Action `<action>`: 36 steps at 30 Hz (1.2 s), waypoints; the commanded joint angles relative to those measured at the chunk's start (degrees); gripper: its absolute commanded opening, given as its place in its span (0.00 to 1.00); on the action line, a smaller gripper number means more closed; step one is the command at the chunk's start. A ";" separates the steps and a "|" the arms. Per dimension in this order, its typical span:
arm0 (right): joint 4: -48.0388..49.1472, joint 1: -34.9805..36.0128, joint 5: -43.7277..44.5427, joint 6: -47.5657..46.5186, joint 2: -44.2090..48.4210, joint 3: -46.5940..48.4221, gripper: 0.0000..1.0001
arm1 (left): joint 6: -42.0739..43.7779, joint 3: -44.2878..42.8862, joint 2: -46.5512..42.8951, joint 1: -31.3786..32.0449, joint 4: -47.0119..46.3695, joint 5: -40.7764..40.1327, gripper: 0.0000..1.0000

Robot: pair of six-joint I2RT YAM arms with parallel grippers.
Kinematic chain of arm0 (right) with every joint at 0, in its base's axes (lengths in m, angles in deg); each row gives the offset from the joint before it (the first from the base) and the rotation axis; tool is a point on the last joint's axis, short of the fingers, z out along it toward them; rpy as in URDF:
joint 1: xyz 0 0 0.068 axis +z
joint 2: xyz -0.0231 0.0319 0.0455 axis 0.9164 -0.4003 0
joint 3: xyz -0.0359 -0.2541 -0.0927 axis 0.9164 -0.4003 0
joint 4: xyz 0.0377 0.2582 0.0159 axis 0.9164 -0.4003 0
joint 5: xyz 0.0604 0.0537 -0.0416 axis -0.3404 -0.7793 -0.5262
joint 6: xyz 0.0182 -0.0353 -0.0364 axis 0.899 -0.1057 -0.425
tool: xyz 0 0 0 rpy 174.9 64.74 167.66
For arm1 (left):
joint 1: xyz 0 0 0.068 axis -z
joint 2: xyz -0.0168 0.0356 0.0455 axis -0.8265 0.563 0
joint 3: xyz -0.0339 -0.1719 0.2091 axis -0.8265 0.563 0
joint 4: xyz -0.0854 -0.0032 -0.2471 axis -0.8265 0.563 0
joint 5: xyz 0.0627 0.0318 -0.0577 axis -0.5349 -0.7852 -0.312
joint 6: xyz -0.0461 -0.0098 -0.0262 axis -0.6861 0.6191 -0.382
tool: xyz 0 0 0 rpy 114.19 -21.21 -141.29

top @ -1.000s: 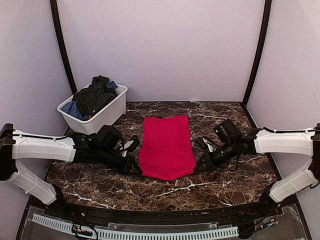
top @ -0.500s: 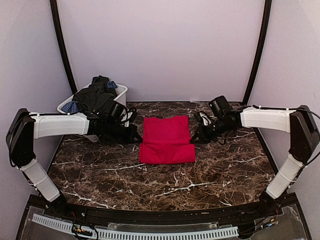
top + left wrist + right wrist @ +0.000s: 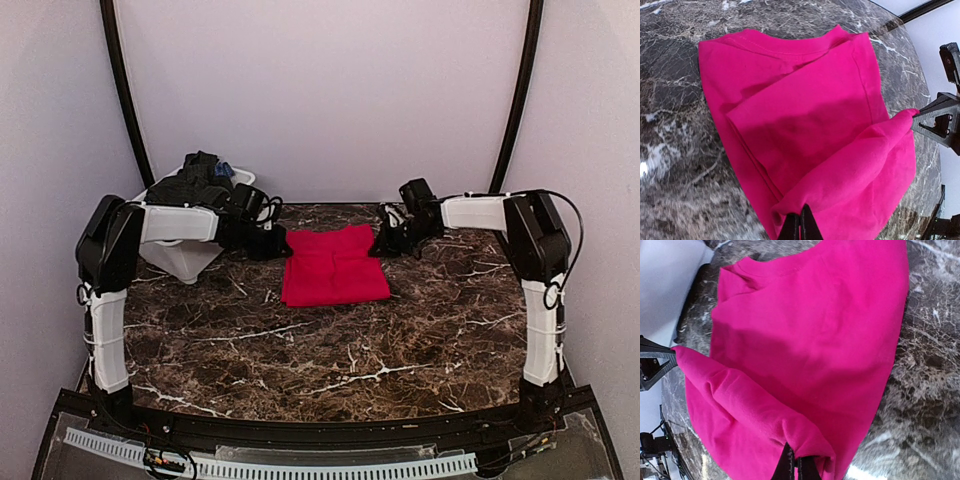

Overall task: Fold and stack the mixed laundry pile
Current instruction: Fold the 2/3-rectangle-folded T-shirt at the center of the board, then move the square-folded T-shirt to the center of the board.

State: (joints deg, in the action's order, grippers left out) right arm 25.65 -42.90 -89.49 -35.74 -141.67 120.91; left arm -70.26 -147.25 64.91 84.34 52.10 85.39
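Note:
The bright red cloth (image 3: pixel 335 268) lies on the marble table, doubled over on itself. My left gripper (image 3: pixel 283 243) is shut on the left end of its folded-over edge and my right gripper (image 3: pixel 377 245) is shut on the right end. In the left wrist view the black fingertips of that gripper (image 3: pixel 800 226) pinch a rolled edge of the red cloth (image 3: pixel 805 115). The right wrist view shows the same pinch by the right gripper (image 3: pixel 797 467) on the cloth (image 3: pixel 815 325). The rest of the mixed laundry pile (image 3: pixel 195 178), dark garments with a bit of blue, sits in the bin.
A white plastic bin (image 3: pixel 185 258) stands at the back left, partly behind my left arm. The dark marble table (image 3: pixel 330 360) stretches toward the near edge. Curved black posts and pale walls close in the back and sides.
Both grippers have carried the near edge of the red cloth away toward its far edge, folding it in half. Both arms now reach far back.

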 commanded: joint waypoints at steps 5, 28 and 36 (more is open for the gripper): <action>2.25 -0.24 -0.62 -1.19 -8.58 1.21 0.00 | 1.97 -4.60 9.23 -0.31 0.89 1.41 0.00; -3.21 14.07 5.78 13.20 44.81 -52.73 0.02 | -7.32 40.99 -31.63 15.95 5.24 -7.88 0.00; -4.07 10.41 3.77 7.40 47.05 -49.42 0.18 | -3.78 36.45 -32.87 15.66 10.09 -7.54 0.17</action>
State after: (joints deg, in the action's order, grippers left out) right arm 22.28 -32.19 -85.05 -25.48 -94.76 69.11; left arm -76.93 -108.11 32.67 100.47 57.17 78.81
